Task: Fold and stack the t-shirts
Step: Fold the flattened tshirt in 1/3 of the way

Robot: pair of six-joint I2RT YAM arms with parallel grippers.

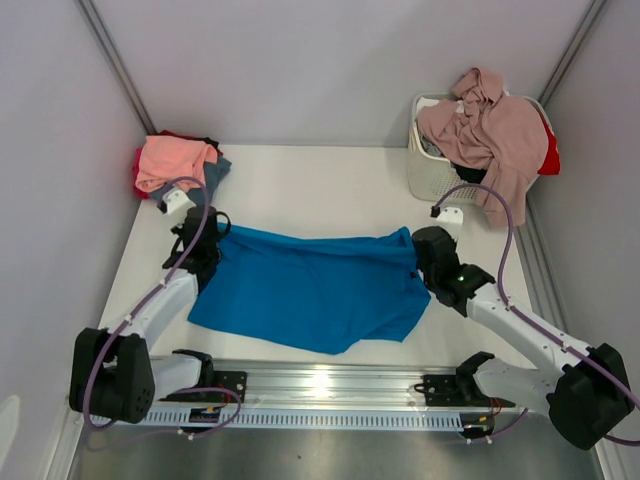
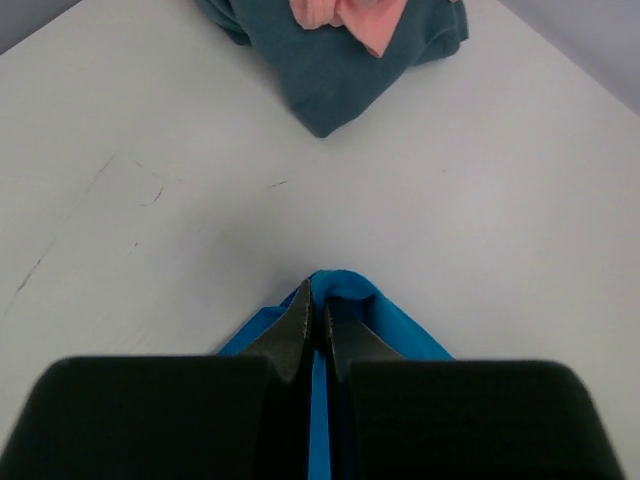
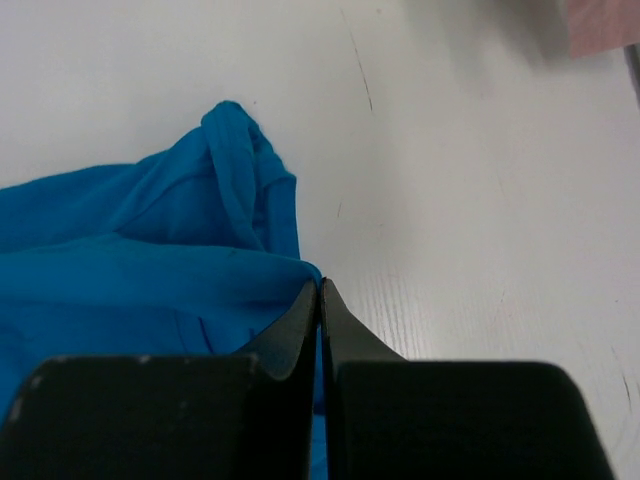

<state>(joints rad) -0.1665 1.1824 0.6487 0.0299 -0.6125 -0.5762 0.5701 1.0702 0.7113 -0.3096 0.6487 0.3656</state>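
A bright blue t-shirt (image 1: 310, 290) lies spread across the middle of the table. My left gripper (image 1: 203, 243) is shut on its left edge; the blue cloth (image 2: 352, 296) bulges around the fingertips in the left wrist view. My right gripper (image 1: 428, 250) is shut on its right edge, with the blue cloth (image 3: 150, 270) pinched between the jaws. A stack with a salmon pink shirt (image 1: 172, 160) on a slate blue-grey one (image 2: 340, 60), with red beneath, sits at the far left. A dusty mauve-pink shirt (image 1: 495, 130) drapes over the basket, with black and red cloth under it.
The white slatted basket (image 1: 425, 165) stands at the far right corner. Grey walls close in the table on the left, back and right. A metal rail (image 1: 320, 390) runs along the near edge between the arm bases.
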